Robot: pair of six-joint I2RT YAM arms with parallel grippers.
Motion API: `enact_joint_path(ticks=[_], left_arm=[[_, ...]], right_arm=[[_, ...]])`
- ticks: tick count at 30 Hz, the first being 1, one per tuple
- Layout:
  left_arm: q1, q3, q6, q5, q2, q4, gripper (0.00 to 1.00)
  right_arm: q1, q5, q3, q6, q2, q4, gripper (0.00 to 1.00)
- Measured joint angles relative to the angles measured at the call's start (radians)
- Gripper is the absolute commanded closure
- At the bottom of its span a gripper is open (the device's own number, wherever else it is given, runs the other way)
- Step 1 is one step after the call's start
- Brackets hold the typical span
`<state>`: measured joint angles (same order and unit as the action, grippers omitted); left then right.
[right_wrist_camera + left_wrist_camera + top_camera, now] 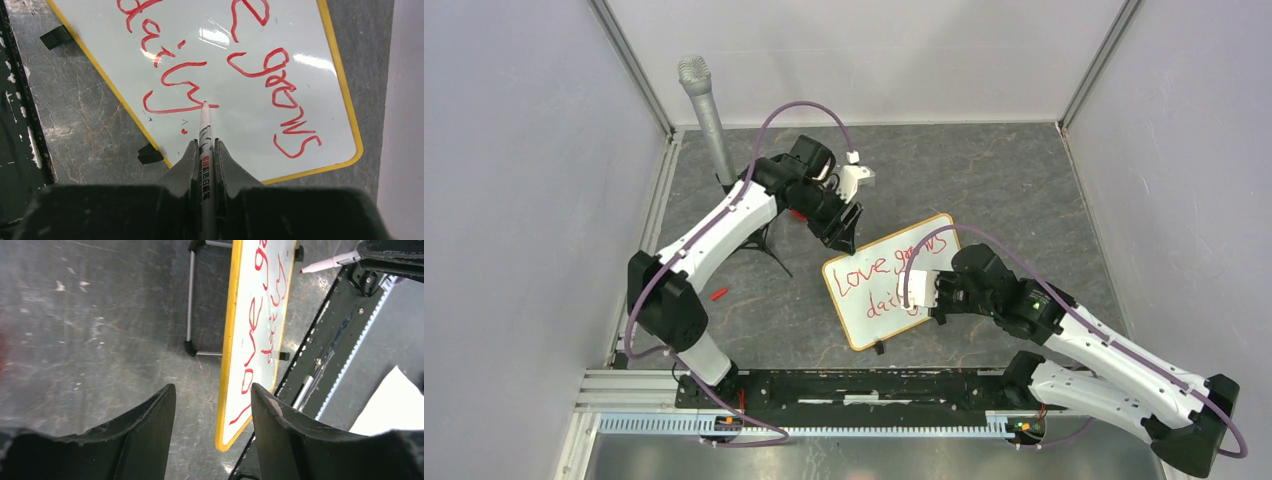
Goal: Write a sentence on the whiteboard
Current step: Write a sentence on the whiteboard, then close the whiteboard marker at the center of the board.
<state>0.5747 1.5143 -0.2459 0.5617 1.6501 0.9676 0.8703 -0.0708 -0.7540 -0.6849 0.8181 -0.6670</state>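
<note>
Mottled grey tabletop; glossy whiteboard (yellow-rimmed, rounded)

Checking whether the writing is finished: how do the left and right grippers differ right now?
The left gripper is open and empty; the right gripper is shut on a marker. The left gripper sits beyond the whiteboard's edge; the right gripper hangs over it, marker tip at the red sentence. Both have black fingers.

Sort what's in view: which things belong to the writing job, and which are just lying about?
Job: whiteboard, red sentence, marker in the right hand.
Lying about: grey microphone on its stand, small red piece beside the left arm.
</note>
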Motion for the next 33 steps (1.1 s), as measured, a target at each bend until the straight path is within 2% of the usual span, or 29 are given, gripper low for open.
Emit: enact_joint_path(ticks=[6, 10, 15, 21, 27, 33], left_arm=[[-0.001, 0.058, -0.039, -0.104, -0.089, 0.024, 0.35], [-0.001, 0.058, -0.104, -0.166, -0.204, 0.036, 0.35], [-0.001, 0.005, -0.193, -0.179, -0.380, 0.070, 0.37], [-0.041, -0.219, -0.325, -0.194, -0.584, 0.175, 0.40], [-0.211, -0.448, -0.392, -0.261, -0.794, 0.249, 0.41], [-0.345, -0.644, -0.394, -0.432, -1.033, 0.284, 0.44]], right_arm=[[0.000, 0.004, -0.009, 0.012, 0.000, 0.022, 1.00], [-0.003, 0.019, -0.009, 0.031, -0.001, 0.036, 1.00], [-0.020, 0.020, -0.009, 0.045, -0.006, 0.054, 1.00], [-0.047, 0.019, -0.009, 0.057, -0.008, 0.062, 1.00], [-0.070, 0.018, -0.009, 0.063, -0.010, 0.064, 1.00], [-0.075, 0.018, -0.009, 0.067, -0.009, 0.065, 1.00]])
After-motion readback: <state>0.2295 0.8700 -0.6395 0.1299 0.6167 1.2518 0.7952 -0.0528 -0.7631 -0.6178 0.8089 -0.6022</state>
